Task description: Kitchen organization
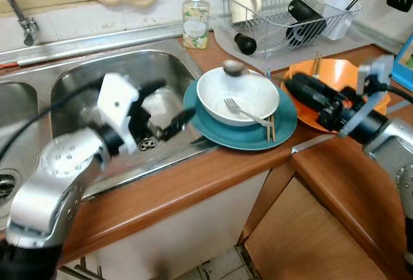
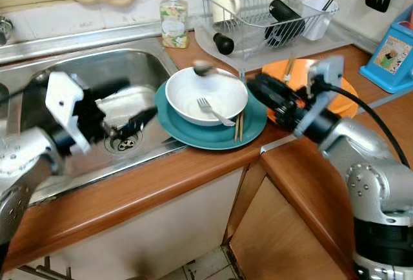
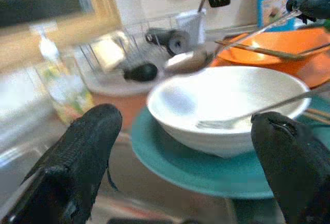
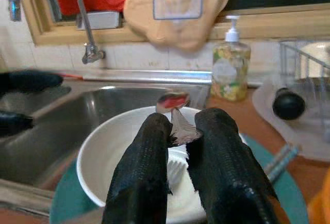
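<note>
The steel sink [image 1: 84,80] takes up the robot's left side, sunk in a wooden counter [image 1: 193,190]. The left gripper [image 1: 169,124] hangs over the basin with its two fingers [image 3: 82,157] spread apart and nothing between them, pointing at the dishes.

A wire rack [image 1: 284,9] stands at the back on a pale mat, holding a white cup [image 1: 338,15], a mug and black items. Beside it stands a soap bottle [image 1: 195,19] with a flowered label; no writing on it can be read. A blue box [image 2: 393,54] at the far right has a printed picture, its text too small to read.

On the sink's edge sits a teal plate [image 1: 248,131] carrying a white bowl [image 1: 237,96]. A fork [image 1: 245,112] lies in the bowl and chopsticks [image 1: 270,128] rest on the plate. An orange plate [image 1: 332,73] lies just behind, under the right arm.

The right gripper [image 4: 178,131] is above the orange plate, fingers pinched together on the handle of a spoon [image 1: 233,67], whose head hangs over the bowl's far rim
</note>
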`<state>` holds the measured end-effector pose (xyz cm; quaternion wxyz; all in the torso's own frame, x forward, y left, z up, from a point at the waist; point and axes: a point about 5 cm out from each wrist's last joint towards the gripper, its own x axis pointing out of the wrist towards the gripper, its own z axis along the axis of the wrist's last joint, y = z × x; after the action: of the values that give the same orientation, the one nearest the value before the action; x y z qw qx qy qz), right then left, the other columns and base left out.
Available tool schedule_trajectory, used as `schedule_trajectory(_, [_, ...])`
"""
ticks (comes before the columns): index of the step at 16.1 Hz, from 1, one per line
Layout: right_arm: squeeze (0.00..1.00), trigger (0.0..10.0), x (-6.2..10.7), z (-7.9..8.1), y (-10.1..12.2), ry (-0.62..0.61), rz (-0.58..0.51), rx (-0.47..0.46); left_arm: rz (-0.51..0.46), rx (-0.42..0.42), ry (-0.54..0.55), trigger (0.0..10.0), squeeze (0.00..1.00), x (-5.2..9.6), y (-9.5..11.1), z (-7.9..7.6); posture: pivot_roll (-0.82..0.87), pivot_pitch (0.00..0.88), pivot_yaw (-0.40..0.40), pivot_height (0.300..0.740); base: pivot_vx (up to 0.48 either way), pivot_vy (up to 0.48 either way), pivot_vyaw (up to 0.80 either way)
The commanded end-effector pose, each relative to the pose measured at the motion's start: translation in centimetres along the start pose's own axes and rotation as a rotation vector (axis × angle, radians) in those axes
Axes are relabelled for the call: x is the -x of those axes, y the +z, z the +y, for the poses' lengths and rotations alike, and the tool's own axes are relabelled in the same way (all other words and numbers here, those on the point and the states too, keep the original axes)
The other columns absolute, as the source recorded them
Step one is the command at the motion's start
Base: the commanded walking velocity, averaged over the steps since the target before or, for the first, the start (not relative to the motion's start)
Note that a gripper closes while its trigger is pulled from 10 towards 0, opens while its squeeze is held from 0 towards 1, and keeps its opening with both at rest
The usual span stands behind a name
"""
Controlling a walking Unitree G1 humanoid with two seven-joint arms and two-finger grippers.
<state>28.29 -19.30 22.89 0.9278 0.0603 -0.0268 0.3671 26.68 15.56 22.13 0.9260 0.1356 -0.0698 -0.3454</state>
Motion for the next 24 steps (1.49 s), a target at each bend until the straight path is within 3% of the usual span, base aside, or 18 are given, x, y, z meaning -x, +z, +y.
schedule_trajectory(1, [0.00, 0.0, -1.0, 1.2, 0.8, 0.036, 0.004, 0.047, 0.020, -0.109, -0.017, 10.0, 0.00, -0.6, -0.1, -0.1, -0.09, 0.000, 0.012, 0.740, 0.000, 0.000, 0.00])
schedule_trajectory(3, [0.00, 0.0, -2.5, 2.7, 1.7, 0.075, -0.015, 0.071, 0.024, -0.247, 0.006, 10.0, 0.00, -1.6, 0.1, 0.5, -0.10, 0.000, 0.013, 0.740, 0.000, 0.000, 0.00])
schedule_trajectory(4, [0.00, 0.0, -3.2, 3.5, 1.7, 0.099, -0.008, 0.083, 0.024, -0.320, 0.010, 0.3, 0.00, -2.3, 0.3, 0.8, -0.10, 0.000, 0.011, 0.740, 0.000, 0.000, 0.00])
schedule_trajectory(8, [0.00, 0.0, -5.0, 5.5, 1.1, 0.153, 0.020, 0.059, -0.026, -0.460, 0.025, 0.0, 0.00, -3.8, 0.7, 0.9, -0.09, 0.000, 0.010, 0.740, 0.000, 0.000, 0.00])
schedule_trajectory(12, [0.00, 0.0, -6.1, 6.8, 0.4, 0.191, 0.039, 0.033, -0.006, -0.514, -0.008, 0.0, 0.00, -4.1, -0.3, 0.4, -0.09, 0.000, 0.008, 0.740, 0.000, 0.000, 0.00])
schedule_trajectory(24, [0.00, 0.0, -6.8, 7.8, -0.7, 0.204, 0.075, -0.001, 0.000, -0.597, -0.012, 0.0, 0.00, -4.4, -1.4, 0.3, -0.10, 0.000, 0.010, 0.740, 0.000, 0.000, 0.00])
